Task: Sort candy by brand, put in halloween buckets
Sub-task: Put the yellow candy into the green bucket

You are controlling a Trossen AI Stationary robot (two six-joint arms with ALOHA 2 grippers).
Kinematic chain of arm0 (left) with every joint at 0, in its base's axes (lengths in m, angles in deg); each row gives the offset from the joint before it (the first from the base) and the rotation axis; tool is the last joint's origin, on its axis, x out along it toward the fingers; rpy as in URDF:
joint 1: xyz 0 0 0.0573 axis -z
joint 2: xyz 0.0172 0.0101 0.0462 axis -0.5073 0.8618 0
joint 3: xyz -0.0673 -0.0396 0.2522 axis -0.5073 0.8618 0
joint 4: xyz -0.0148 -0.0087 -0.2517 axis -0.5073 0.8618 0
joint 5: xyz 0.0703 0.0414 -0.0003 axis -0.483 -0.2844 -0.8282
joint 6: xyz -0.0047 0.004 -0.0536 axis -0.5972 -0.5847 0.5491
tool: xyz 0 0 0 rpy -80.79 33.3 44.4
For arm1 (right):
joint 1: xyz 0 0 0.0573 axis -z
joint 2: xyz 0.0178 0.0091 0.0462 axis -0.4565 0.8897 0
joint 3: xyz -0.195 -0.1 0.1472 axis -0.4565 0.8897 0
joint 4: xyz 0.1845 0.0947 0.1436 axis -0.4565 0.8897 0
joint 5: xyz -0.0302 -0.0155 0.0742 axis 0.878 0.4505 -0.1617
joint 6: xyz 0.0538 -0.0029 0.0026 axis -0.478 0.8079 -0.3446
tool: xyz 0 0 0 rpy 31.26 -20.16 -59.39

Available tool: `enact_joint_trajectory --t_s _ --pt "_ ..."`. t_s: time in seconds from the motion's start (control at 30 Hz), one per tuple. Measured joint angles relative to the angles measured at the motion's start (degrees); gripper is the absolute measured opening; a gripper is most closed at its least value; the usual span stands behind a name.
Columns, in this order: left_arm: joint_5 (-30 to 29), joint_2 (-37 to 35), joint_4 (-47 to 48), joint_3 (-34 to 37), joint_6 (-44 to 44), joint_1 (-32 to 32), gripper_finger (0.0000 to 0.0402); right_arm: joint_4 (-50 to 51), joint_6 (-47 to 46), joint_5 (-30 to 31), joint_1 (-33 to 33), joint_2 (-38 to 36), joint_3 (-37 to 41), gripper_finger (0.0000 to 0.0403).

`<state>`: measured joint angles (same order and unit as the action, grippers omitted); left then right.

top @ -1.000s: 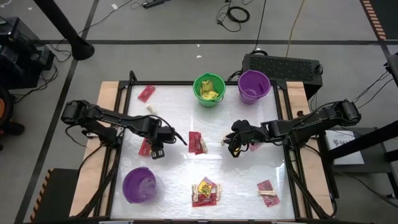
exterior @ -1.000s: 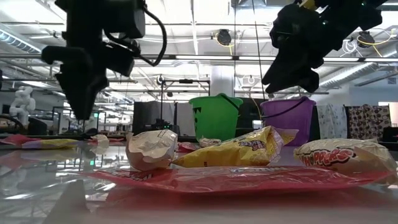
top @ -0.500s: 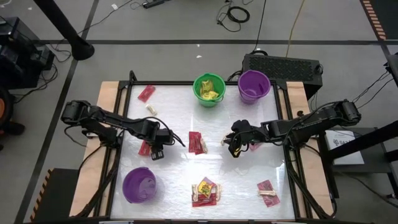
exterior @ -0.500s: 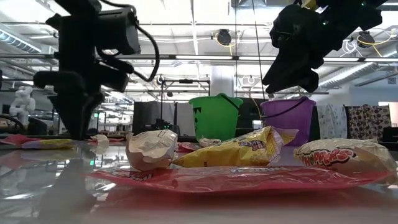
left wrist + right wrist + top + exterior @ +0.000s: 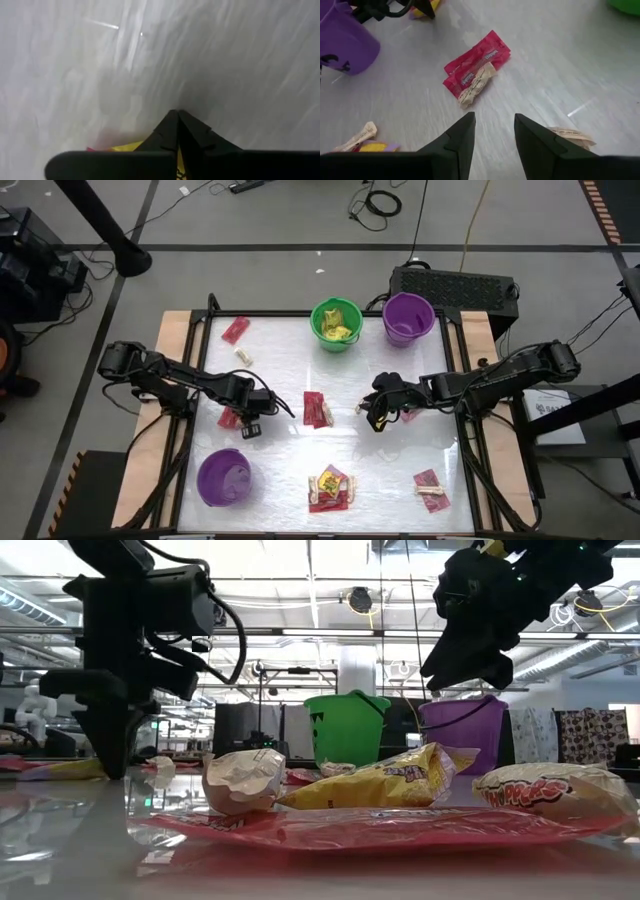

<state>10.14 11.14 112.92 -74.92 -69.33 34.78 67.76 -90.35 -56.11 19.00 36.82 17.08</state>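
Note:
My left gripper (image 5: pixel 245 422) points down at the table's left side, shut on a yellow candy packet (image 5: pixel 125 146) that lies with red packets (image 5: pixel 231 418); in the low view its tips (image 5: pixel 110 770) reach the table. My right gripper (image 5: pixel 377 418) hangs open above the table's middle right, holding nothing, and its wrist view looks at two red packets with a tan piece (image 5: pixel 476 67). A green bucket (image 5: pixel 336 323) and a purple bucket (image 5: pixel 408 317) stand at the far edge. Another purple bucket (image 5: pixel 224 477) stands near left. My left gripper comes from above, pointing down, its two fingers (image 5: pixel 165 135) closed together over the yellow packet's edge (image 5: pixel 131 146). The fingers hide the place of contact. The packet lies flat on the table.
More candy lies on the table: a mixed pile (image 5: pixel 332 488) at the near middle, a red packet with a tan piece (image 5: pixel 431 485) near right, a red packet (image 5: pixel 236 329) and a tan piece (image 5: pixel 243 356) far left. A black box (image 5: pixel 455 286) sits behind the purple bucket.
My left gripper has sunk straight down onto the candy at the table's left and its fingers have shut there. The yellow packet stays on the table.

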Motion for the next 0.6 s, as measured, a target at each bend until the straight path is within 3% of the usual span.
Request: enact_joint_trajectory --t_s 0.27,0.6 --pt "-1.55 0.07 -2.62 -8.03 -1.35 -0.11 0.0003 -0.02 -0.03 -0.09 0.0 0.0 0.0 0.013" --pt "-2.54 0.04 -18.02 -16.68 -7.72 -4.21 0.0001 -0.02 -0.03 -0.32 -0.06 0.0 0.0 0.013"
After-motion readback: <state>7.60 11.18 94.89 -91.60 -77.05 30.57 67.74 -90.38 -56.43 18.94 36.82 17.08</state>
